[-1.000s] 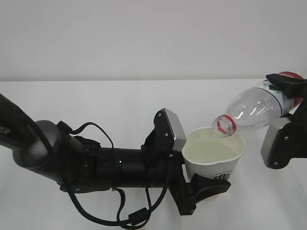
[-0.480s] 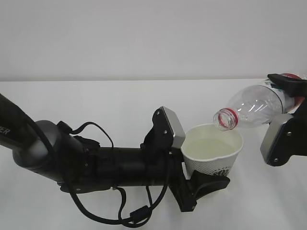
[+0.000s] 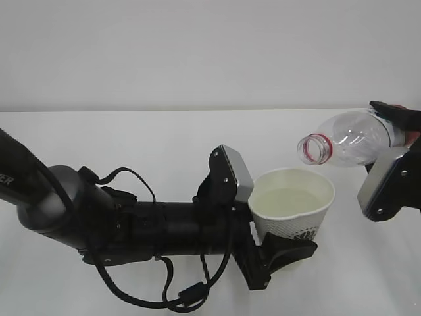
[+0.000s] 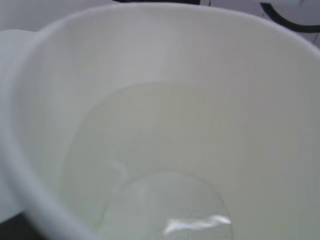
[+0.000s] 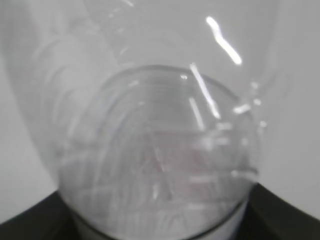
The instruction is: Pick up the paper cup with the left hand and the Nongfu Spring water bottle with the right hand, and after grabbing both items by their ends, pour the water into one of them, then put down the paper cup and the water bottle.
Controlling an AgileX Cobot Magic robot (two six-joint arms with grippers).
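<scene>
The white paper cup (image 3: 293,209) is upright and just off the table, with my left gripper (image 3: 283,247) shut on its lower part. One black finger (image 3: 293,253) shows under it. Pale water (image 3: 289,201) stands in the cup. In the left wrist view the cup's cream inside (image 4: 165,60) fills the frame, with water (image 4: 165,210) at the bottom. The clear water bottle (image 3: 352,139) lies almost level above the cup's right rim, its red-ringed mouth (image 3: 314,148) pointing left. My right gripper (image 3: 402,128) is shut on its base end. The bottle (image 5: 160,150) fills the right wrist view.
The white table (image 3: 131,138) runs back to a plain pale wall. My left arm with its looping cables (image 3: 131,227) lies low across the front left. The right arm's grey plate (image 3: 385,184) hangs at the frame's right edge.
The bottle has tipped back from pouring: its mouth rose from the cup's rim and moved slightly right. The cup and left arm stayed almost still.
</scene>
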